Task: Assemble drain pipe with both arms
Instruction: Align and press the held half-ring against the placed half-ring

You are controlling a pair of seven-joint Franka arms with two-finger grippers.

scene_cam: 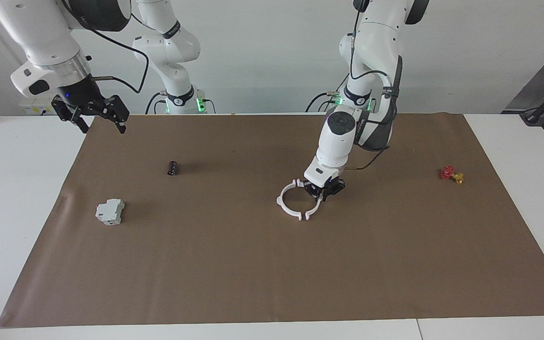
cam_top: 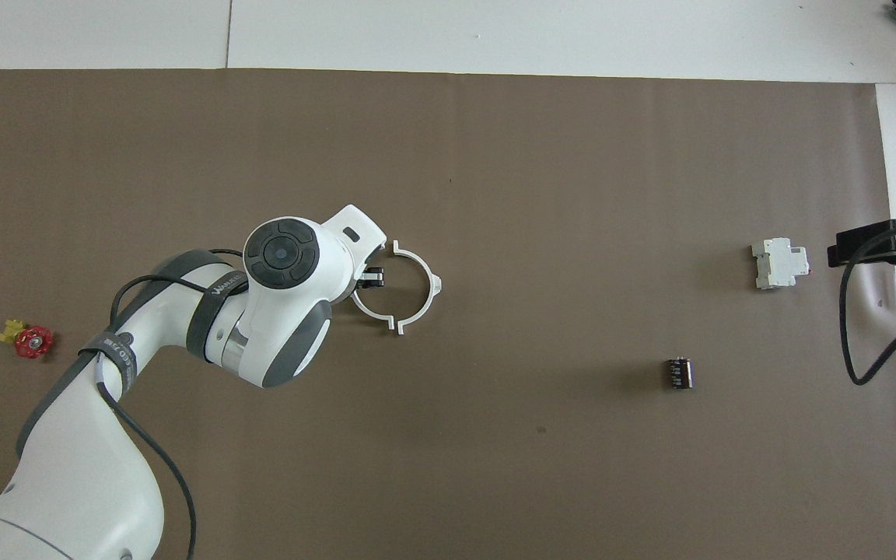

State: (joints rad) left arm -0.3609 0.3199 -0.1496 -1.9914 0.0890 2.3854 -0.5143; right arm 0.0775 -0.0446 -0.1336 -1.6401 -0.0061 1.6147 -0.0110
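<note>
The two white half-ring arcs of the drain pipe [scene_cam: 295, 203] [cam_top: 405, 292] lie on the brown mat [scene_cam: 272, 264] [cam_top: 495, 155] near the middle of the table, set end to end as a ring with small gaps showing where their tabs meet. The left gripper [scene_cam: 324, 190] [cam_top: 372, 277] is down at the ring, over the arc toward the left arm's end of the table; its fingers appear to straddle that arc, but whether they are clamped on it I cannot tell — the wrist hides most of the contact from above.

The right gripper [scene_cam: 96, 115] [cam_top: 883, 245] hangs raised over the mat's edge at the right arm's end, fingers spread apart, waiting.

Around the ring the mat holds little: a small black cylinder [scene_cam: 173, 167] [cam_top: 678, 373] and a grey-white boxy block [scene_cam: 110, 211] [cam_top: 780, 263], both well apart from it toward the right arm's end, the block farther from the robots. A small red and yellow piece [scene_cam: 451, 174] [cam_top: 26, 339] sits toward the left arm's end — also well clear.
</note>
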